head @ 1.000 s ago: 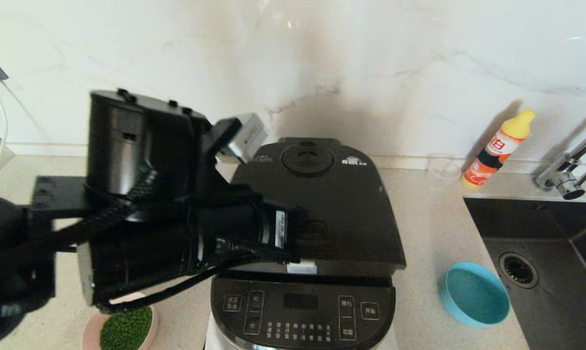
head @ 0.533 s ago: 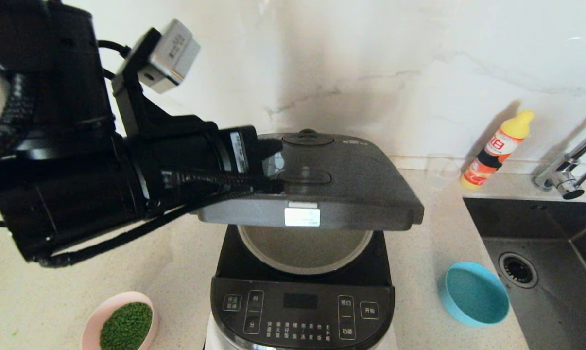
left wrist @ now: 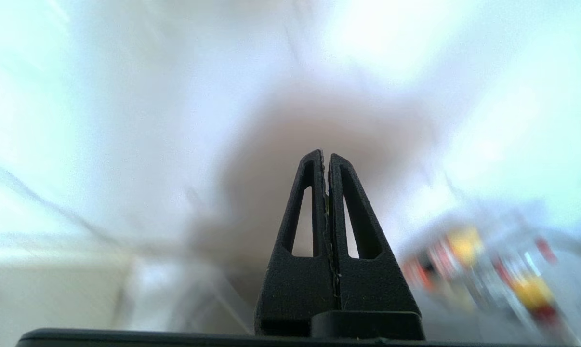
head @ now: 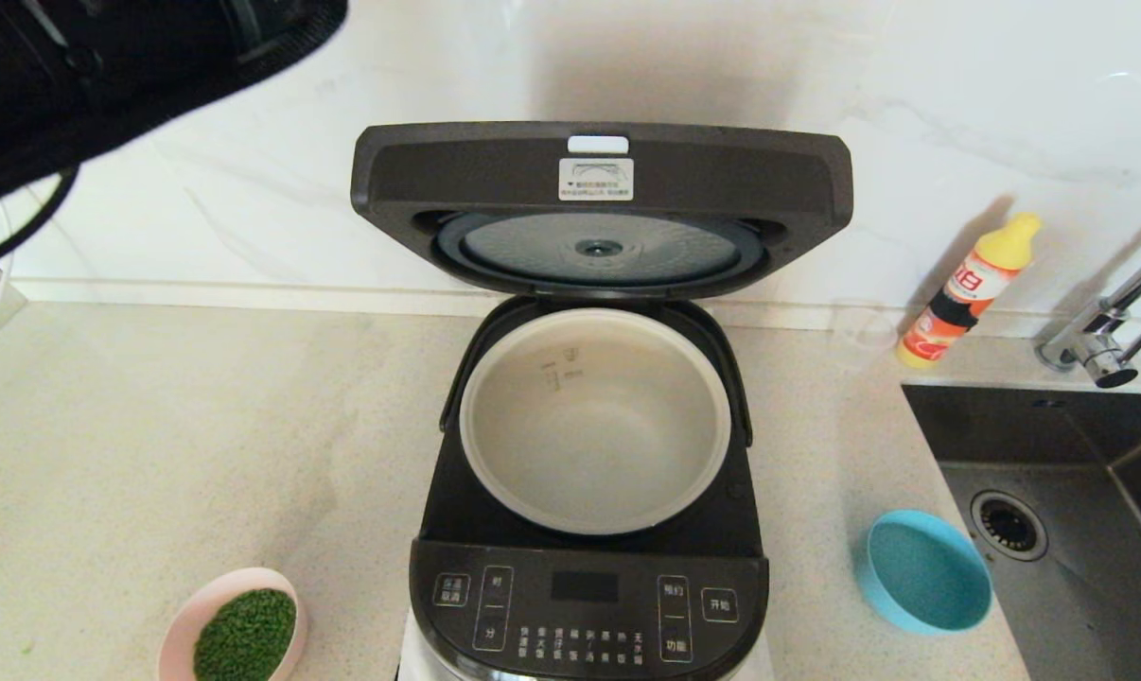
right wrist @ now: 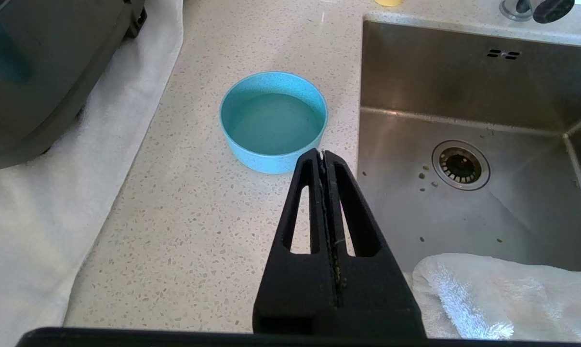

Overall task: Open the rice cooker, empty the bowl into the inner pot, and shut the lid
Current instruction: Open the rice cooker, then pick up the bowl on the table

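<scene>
Lid [head: 601,180] stands up, inner pot [head: 594,416] is empty; left gripper [left wrist: 326,159] is closed and high, right gripper [right wrist: 323,156] closed by the blue bowl [right wrist: 273,120], so a sloppy tilt of the pink bowl of green bits [head: 235,629] risks spilling onto the worktop [head: 154,435].

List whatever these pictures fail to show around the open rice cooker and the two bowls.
- Pink bowl of green bits: its near side is cut off by the head view's lower edge.
- Rice cooker: body below the control panel is cut off by the same edge.
- Left gripper: the left wrist view is motion-blurred beyond the shut fingers, so what it faces is unclear.
- Right gripper: out of the head view; its height over the blue bowl is unclear.
</scene>
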Motion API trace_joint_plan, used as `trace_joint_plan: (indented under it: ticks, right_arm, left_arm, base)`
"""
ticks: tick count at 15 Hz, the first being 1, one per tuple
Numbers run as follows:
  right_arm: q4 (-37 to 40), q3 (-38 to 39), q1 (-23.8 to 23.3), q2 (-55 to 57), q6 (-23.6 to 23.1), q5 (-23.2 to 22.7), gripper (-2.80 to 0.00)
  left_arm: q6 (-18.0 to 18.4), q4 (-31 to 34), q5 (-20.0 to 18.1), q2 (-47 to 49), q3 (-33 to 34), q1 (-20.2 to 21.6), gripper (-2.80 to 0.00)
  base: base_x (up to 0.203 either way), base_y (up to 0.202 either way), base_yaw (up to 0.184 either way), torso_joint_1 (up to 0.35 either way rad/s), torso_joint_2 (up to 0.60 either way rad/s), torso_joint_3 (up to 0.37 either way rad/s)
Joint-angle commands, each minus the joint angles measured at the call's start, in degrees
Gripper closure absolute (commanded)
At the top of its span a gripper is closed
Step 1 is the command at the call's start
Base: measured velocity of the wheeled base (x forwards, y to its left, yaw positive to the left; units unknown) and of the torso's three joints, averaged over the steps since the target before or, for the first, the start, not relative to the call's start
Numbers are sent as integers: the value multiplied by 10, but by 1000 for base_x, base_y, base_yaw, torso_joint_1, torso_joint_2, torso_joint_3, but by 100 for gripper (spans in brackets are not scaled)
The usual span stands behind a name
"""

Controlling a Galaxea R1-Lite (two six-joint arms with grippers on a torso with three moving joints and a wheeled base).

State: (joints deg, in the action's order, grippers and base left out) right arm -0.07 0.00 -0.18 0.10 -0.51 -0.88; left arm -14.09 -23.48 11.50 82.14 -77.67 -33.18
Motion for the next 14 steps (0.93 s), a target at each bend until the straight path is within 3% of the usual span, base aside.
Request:
trace_joint_plan:
  ticks: [1, 4, 8, 11, 14]
  right_arm:
    - [0, 1, 0, 0, 0, 0, 0]
    - [0, 1, 0, 0, 0, 0, 0]
    - [0, 1, 0, 0, 0, 0, 0]
    - [0, 1, 0, 0, 0, 0, 0]
    - [0, 1, 0, 0, 0, 0, 0]
  left_arm:
    - [22, -1, 11, -36, -28, 38, 0]
    - [59, 18, 42, -85, -3, 117, 0]
    - [103, 96, 57, -172, 165, 214, 0]
    - [113, 141, 59, -190, 278, 315, 0]
    - [93, 187, 53, -152, 339, 345, 0]
  base:
    - [0, 0, 0, 0, 0, 0]
    - [0, 0, 0, 0, 0, 0]
    - [0, 0, 0, 0, 0, 0]
    - [0, 0, 0, 0, 0, 0]
    - [0, 0, 0, 0, 0, 0]
